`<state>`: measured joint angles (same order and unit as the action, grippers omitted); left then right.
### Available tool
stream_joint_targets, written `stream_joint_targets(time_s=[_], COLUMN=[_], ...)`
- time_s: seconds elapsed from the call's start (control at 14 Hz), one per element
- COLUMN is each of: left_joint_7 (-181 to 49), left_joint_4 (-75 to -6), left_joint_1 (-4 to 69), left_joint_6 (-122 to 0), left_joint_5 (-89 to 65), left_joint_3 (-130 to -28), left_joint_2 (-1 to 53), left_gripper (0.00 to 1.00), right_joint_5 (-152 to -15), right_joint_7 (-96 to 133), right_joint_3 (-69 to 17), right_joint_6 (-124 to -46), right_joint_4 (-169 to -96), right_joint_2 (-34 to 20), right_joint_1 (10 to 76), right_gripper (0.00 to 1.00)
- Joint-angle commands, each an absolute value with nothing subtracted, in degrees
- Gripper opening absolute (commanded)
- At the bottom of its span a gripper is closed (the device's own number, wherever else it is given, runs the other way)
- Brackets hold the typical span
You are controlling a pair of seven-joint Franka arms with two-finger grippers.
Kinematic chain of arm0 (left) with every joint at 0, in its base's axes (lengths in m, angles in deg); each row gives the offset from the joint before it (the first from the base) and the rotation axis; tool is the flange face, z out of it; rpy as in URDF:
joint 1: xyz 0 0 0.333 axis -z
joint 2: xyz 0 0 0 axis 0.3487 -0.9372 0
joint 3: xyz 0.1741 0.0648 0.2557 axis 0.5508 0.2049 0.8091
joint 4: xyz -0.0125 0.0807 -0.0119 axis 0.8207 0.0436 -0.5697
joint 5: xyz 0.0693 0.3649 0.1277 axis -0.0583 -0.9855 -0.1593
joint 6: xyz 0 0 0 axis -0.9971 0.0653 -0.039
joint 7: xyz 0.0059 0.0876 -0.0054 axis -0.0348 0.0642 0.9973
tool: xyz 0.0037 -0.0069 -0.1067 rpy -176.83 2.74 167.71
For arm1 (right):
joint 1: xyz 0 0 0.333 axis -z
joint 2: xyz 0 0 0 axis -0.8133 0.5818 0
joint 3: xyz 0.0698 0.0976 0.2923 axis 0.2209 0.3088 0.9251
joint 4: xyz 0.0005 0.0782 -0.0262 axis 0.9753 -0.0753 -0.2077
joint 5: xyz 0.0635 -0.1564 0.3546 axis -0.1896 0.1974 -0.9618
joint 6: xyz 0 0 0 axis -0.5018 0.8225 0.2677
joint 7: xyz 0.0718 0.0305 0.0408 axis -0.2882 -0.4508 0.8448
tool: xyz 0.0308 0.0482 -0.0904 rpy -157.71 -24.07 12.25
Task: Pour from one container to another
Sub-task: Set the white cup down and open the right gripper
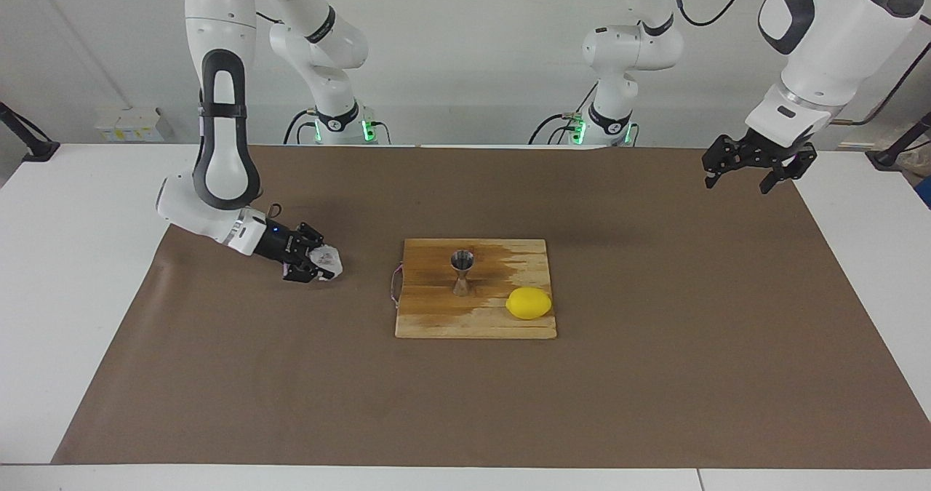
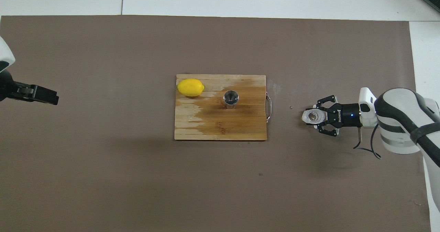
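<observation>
The small translucent plastic cup [image 1: 327,260] [image 2: 312,116] is held in my right gripper [image 1: 318,264] [image 2: 315,117], which is shut on it. The cup is low over the brown paper, between the cutting board and the right arm's end of the table. Whether it touches the paper I cannot tell. The shiny steel jigger [image 1: 462,273] [image 2: 231,97] stands upright in the middle of the wooden cutting board [image 1: 436,320] [image 2: 213,130]. My left gripper [image 1: 737,182] [image 2: 51,98] hangs open and holds nothing, high over the paper's edge at the left arm's end, where the arm waits.
A yellow lemon [image 1: 529,302] [image 2: 190,87] lies on the board's corner farther from the robots, toward the left arm's end. A thin metal handle [image 2: 269,105] sticks out of the board's edge facing the cup. Brown paper [image 1: 654,345] covers the table.
</observation>
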<state>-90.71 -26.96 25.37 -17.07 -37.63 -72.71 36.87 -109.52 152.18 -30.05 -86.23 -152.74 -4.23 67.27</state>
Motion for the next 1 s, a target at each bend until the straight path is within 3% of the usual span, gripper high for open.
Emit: stream_joint_targets(time_s=[0.0,0.14,0.5,0.93], left_joint_7=[-91.03,-91.03,-91.03,-91.03], left_joint_4=[-28.05,-28.05,-28.05,-28.05], left_joint_1=[25.42,25.42,25.42,25.42], left_joint_6=[-16.67,-16.67,-16.67,-16.67], left_joint_5=[-37.34,-37.34,-37.34,-37.34], left_joint_3=[-72.55,-72.55,-72.46,-72.55], left_joint_2=[38.10,38.10,38.10,38.10], left_gripper=[1.00,1.00,1.00,1.00], right_joint_5=[-110.55,-107.93,-90.28,-73.31], right_joint_7=[152.53,149.90,127.71,85.28], right_joint_3=[-29.39,-29.74,-29.22,-29.22], right_joint_6=[-86.44,-86.52,-85.56,-84.94], right_joint_4=[-151.98,-151.71,-151.62,-150.31], right_joint_2=[-4.47,-5.78,-17.02,-18.18], right_joint_1=[67.61,67.43,65.77,57.08], right_gripper=[1.00,1.00,1.00,1.00])
